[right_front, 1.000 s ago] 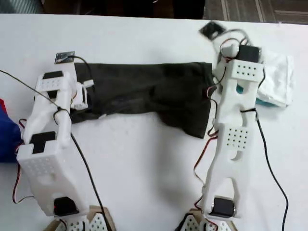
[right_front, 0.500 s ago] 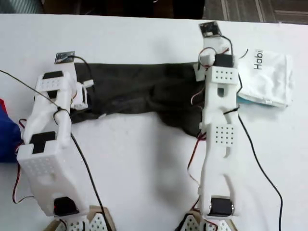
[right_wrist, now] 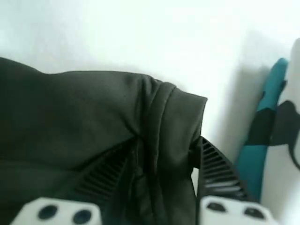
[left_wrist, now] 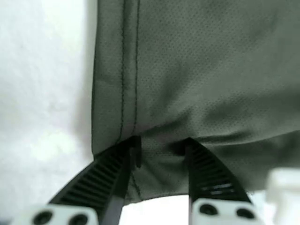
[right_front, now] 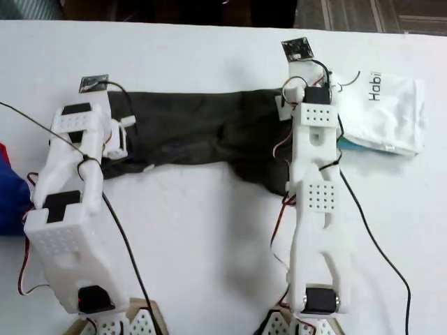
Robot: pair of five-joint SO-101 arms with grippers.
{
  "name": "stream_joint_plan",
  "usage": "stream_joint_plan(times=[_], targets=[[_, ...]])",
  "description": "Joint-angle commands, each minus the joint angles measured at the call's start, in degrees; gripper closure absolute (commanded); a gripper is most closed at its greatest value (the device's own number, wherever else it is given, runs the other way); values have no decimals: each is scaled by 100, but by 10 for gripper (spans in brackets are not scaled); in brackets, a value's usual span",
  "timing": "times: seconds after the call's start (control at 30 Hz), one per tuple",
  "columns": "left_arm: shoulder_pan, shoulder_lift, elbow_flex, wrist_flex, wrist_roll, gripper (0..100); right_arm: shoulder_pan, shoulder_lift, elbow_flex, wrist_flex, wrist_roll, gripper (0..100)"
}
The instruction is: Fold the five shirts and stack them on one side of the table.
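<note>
Shirt count: 1 dark shirt pinched by L tool, R tool.

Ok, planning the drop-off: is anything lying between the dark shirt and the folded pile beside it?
Nothing loose lies between the dark shirt and the folded pile. Only the right gripper, clamped on the shirt's end nearest the pile, stands there with its arm.

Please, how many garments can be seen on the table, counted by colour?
dark shirt, spread out: 1
white shirt, folded: 1
teal shirt, under the white one: 1
blue garment, cut off by the picture's edge: 1
Total: 4
The red sliver above the blue garment is too small to tell and is not counted.
</note>
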Motion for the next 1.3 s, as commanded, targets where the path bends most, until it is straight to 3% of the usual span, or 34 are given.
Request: stream_joint_plan(times=[0.0, 0.3, 0.73, 1.0, 1.27], targets=[[-360, -35, 4, 53, 0, 832, 66, -48, -158, -127, 18, 816], [-519, -35, 4, 79, -9, 832, -233, -479, -721, 1226, 35, 815], [-835, -26, 40, 132, -44, 832, -1358, -1270, -730, 2457, 62, 815], [-730, -26, 48, 97, -53, 832, -1912, -1262, -703, 2273, 70, 815], [-730, -18, 48, 114, -53, 832, -1552, -435, -747, 1604, 158, 816]])
